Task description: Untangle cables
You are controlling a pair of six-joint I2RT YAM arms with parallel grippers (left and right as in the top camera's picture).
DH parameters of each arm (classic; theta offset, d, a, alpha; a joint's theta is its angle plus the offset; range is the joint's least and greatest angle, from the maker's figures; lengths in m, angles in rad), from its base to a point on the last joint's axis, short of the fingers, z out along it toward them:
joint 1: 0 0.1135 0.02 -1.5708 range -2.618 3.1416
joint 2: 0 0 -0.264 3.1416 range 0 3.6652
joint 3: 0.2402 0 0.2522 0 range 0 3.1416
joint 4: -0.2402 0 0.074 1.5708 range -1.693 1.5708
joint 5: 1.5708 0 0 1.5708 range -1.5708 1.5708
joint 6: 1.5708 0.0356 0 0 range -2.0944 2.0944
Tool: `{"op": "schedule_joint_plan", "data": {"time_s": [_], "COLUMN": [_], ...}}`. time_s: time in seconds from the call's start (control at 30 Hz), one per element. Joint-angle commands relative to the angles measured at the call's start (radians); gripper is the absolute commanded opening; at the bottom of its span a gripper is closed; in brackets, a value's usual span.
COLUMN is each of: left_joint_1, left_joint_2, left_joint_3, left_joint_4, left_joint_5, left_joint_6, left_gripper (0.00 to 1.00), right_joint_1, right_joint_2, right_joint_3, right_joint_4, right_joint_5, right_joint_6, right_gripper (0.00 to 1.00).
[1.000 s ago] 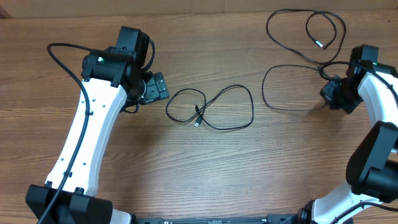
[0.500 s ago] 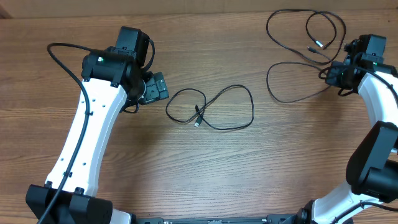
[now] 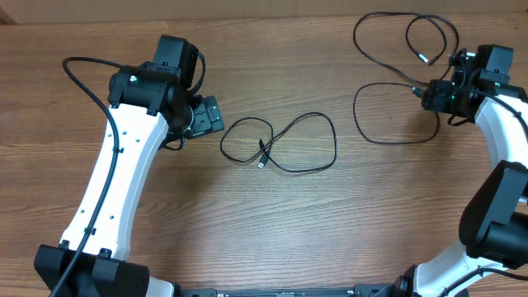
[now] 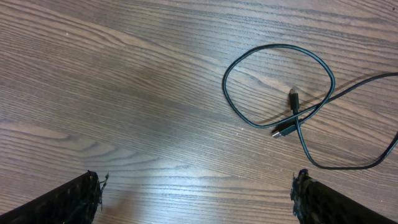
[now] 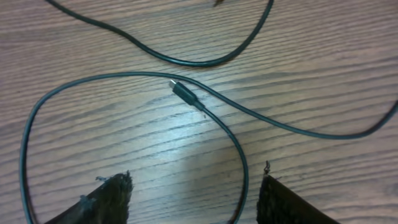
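One thin black cable [image 3: 263,155] lies in a figure-eight at the middle of the table; the left wrist view shows its loop [image 4: 278,46] and two plug ends [image 4: 293,98]. My left gripper [image 3: 213,115] [image 4: 198,186] hovers open to the left of it, holding nothing. More black cable [image 3: 394,142] loops at the far right. My right gripper [image 3: 431,93] [image 5: 193,186] stands open over that loop. A strand [image 5: 240,177] runs on the wood between its fingers, close to the right one, and a plug end [image 5: 184,93] lies just ahead. Neither finger touches the strand.
A further loop of cable with a metal-tipped plug [image 3: 422,58] lies near the table's back right corner. The thick black wire [image 3: 78,78] of the left arm arcs over the left side. Bare wood lies between the two cable groups.
My right gripper was shut on the right cable and carried it towards the table's back edge. It has now opened, leaving the strand on the wood. The left arm has not moved.
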Motion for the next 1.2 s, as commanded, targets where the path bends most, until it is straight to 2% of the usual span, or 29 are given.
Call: {"op": "schedule_joint_plan", "data": {"time_s": [0.0,0.07,0.2,0.33,0.43,0.63,0.7,0.9,1.03,1.17], "left_joint_1": [0.003,0.003,0.003,0.003,0.003,0.003,0.003,0.003,0.003,0.003], "left_joint_2": [0.01,0.01,0.01,0.01,0.01,0.01,0.01,0.01,0.01,0.01], "left_joint_3": [-0.004,-0.004,-0.004,-0.004,-0.004,-0.004,-0.004,-0.004,-0.004,-0.004], "left_joint_4": [-0.002,-0.002,0.001,0.001,0.002,0.001,0.001,0.0,0.0,-0.003], "left_joint_5": [0.005,0.005,0.006,0.006,0.006,0.027,0.027,0.027,0.027,0.027], "left_joint_6": [-0.01,-0.01,-0.01,-0.01,-0.01,-0.01,-0.01,-0.009,-0.009,-0.009], "left_gripper": [1.0,1.0,1.0,1.0,0.99,0.99,1.0,1.0,0.99,1.0], "right_joint_1": [-0.001,-0.001,0.001,0.04,0.106,0.276,0.325,0.412,0.419,0.419], "right_joint_2": [0.0,0.0,0.0,0.0,0.002,0.005,0.006,0.037,0.101,0.153], "right_joint_3": [0.024,0.024,0.024,0.019,0.017,-0.011,-0.029,-0.069,-0.07,-0.07], "right_joint_4": [0.001,-0.005,-0.036,-0.037,-0.037,-0.006,0.019,0.079,0.089,0.082], "right_joint_5": [-0.011,-0.039,-0.288,-0.409,-0.334,-0.058,0.001,0.09,0.093,0.092], "right_joint_6": [0.089,0.166,0.339,0.367,0.365,0.366,0.366,0.365,0.362,0.362], "right_gripper": [0.68,0.68,0.52,0.5,0.51,0.65,0.66,0.71,0.7,0.59]}}
